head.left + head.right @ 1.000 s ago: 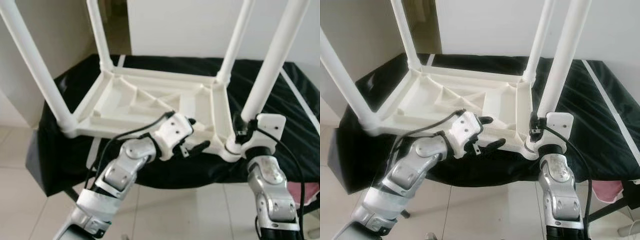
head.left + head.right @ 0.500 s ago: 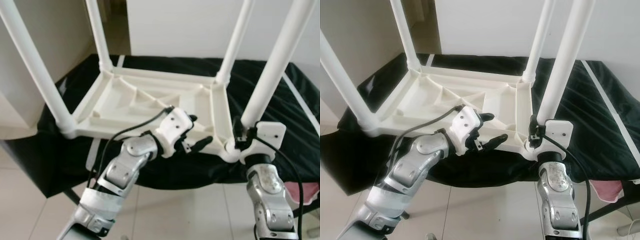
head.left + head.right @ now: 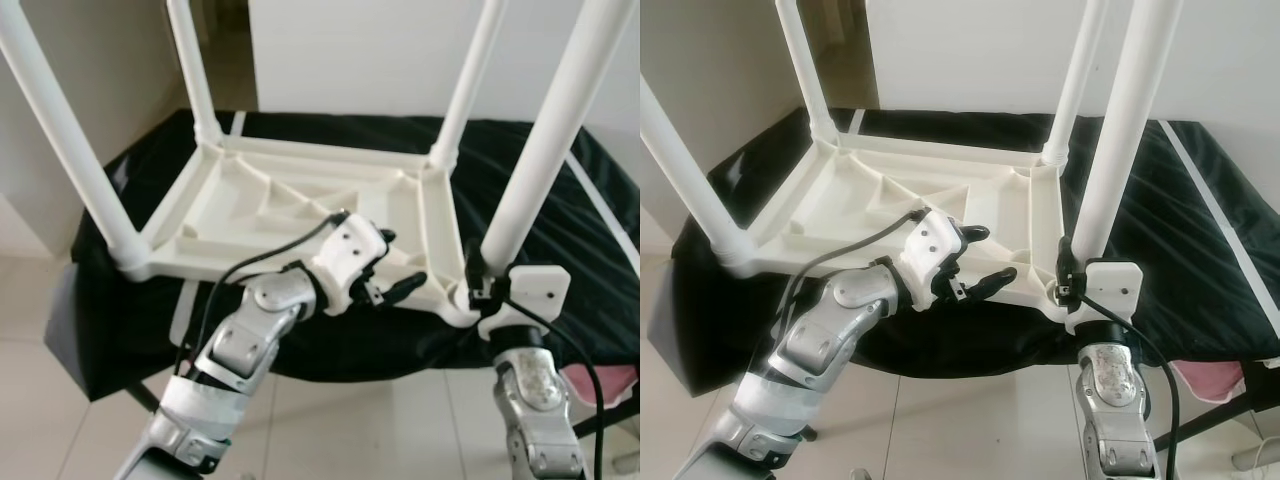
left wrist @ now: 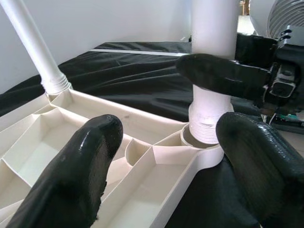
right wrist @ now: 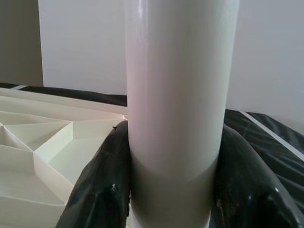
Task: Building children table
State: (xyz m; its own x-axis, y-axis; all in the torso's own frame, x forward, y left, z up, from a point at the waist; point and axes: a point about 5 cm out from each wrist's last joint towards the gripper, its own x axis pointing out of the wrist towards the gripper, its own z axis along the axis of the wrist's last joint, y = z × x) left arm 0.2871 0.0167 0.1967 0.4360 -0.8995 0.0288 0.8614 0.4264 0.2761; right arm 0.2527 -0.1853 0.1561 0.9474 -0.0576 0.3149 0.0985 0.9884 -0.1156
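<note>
Right end effector (image 5: 171, 190): you are clamping both black fingers (image 5: 102, 190) around the base of the near right leg (image 3: 540, 160), just above its corner socket.
Left end effector (image 3: 392, 268): you are holding it with fingers spread apart, hovering at the near edge of the frame, gripping nothing.
Children's table (image 3: 300, 200): it is lying upside down, white ribbed underside facing up, with four white legs standing upright at the corners.
Support: the table is resting on a surface draped in black cloth (image 3: 560, 250), above a pale tiled floor (image 3: 350, 420).
</note>
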